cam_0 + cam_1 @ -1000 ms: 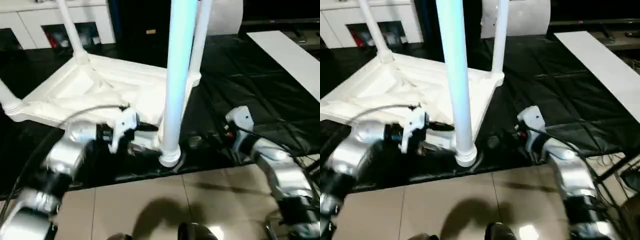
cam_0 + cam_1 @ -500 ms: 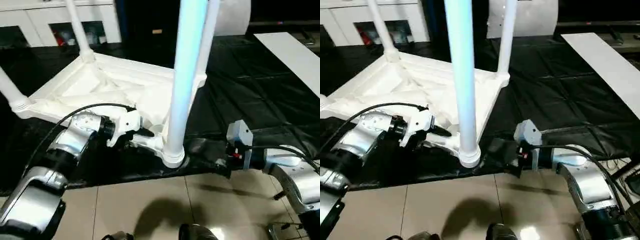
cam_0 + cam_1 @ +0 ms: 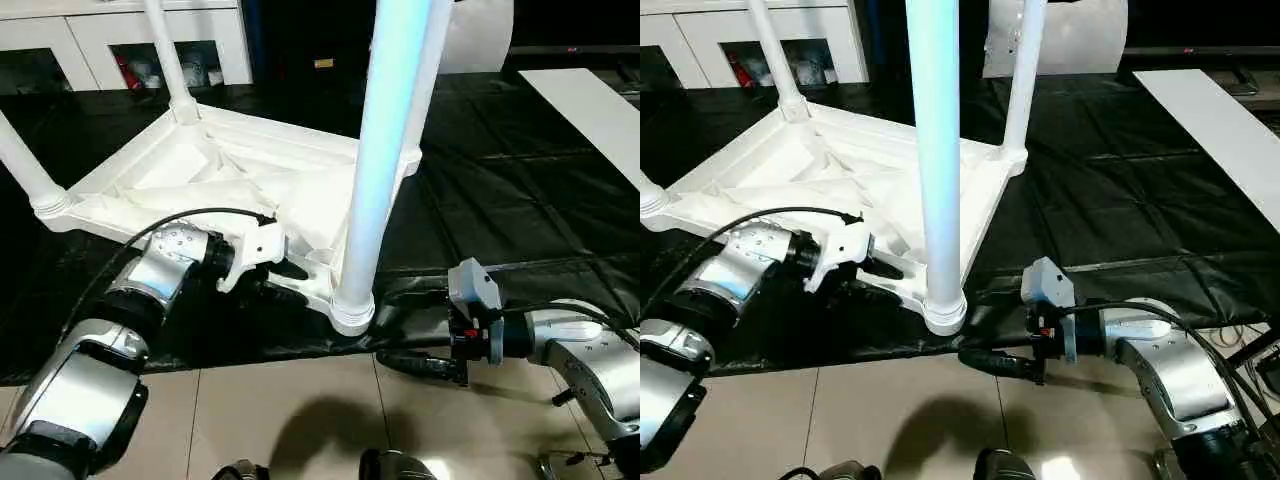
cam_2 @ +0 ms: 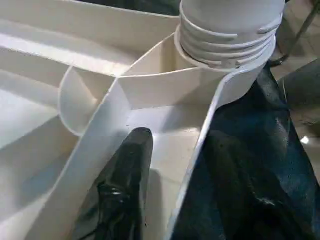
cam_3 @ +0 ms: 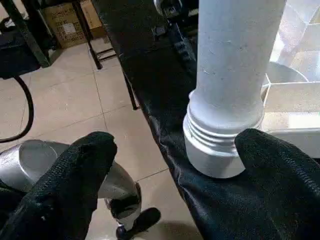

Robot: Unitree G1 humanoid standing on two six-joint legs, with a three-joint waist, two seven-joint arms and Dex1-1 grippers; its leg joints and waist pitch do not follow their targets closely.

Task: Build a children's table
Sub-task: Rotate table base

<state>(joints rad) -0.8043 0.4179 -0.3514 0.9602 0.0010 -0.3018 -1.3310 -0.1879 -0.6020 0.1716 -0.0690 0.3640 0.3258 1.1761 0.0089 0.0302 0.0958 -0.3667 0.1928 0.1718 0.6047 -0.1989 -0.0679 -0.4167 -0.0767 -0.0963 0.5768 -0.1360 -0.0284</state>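
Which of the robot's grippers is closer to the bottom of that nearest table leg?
Left. The left gripper sits at the tabletop's rim beside the leg's collar; the right gripper hangs open just short of it.

The white children's table (image 3: 230, 180) lies upside down on black sheeting; ribbed underside up; four tapered legs stand in its corner sockets.

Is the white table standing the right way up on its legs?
No, the children's table lies top-down on the black sheet, with its legs pointing up.
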